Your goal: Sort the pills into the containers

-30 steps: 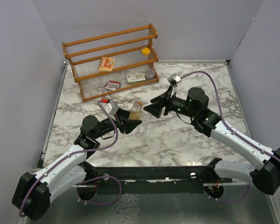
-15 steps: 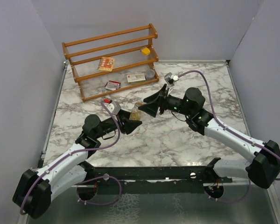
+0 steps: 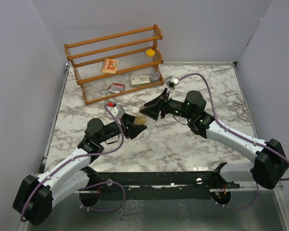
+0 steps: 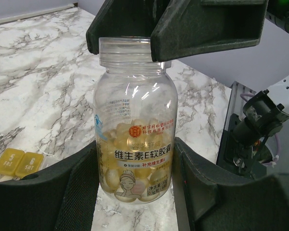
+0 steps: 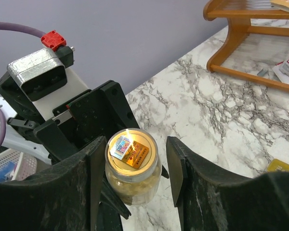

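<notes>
A round clear jar [image 4: 135,139] of yellow softgel pills is held above the marble table. It has a gold seal on its top [image 5: 131,149]. My left gripper [image 4: 135,161] is shut on the jar's lower body, one finger pressed on each side. My right gripper [image 5: 133,163] is open and straddles the jar's top, with a gap at its right finger [image 5: 176,166]. In the top view the jar [image 3: 140,117] sits between the left gripper [image 3: 136,125] and the right gripper [image 3: 151,111]. A small yellow squarish box [image 4: 17,162] lies on the table beside the jar.
A wooden rack [image 3: 115,62] stands at the back left. It holds card packets [image 3: 109,65], a round grey tin [image 3: 155,75] and a small yellow item [image 3: 150,52]. More packets [image 3: 116,87] lie at its foot. Grey walls close in the table.
My right gripper has moved left across the table to the jar and now straddles its top. My left gripper has kept hold of the jar, nearly still.
</notes>
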Robot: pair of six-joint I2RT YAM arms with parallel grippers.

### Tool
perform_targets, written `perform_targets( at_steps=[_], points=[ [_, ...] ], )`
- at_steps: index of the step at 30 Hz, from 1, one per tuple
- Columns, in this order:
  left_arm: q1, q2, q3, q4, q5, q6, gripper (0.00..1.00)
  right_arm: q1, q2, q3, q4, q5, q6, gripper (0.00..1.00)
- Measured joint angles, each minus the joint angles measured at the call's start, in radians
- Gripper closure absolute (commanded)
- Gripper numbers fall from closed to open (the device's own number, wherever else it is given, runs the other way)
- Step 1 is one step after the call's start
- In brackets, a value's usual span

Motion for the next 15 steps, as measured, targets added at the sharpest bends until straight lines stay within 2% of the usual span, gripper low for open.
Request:
perform_targets(
  at_steps=[6,9,11,15],
  points=[
    [0.000,0.000,0.000,0.000,0.000,0.000,1.00,0.014,0.008,0.000,0.001,0.000,-0.002,0.61],
    [0.000,0.000,0.000,0.000,0.000,0.000,1.00,0.019,0.009,0.000,0.002,0.002,-0.002,0.77],
    [0.000,0.000,0.000,0.000,0.000,0.000,1.00,0.020,0.009,0.000,0.001,0.003,-0.005,0.83],
    [0.000,0.000,0.000,0.000,0.000,-0.001,1.00,0.021,0.009,0.000,0.001,0.004,-0.016,0.89]
  ],
)
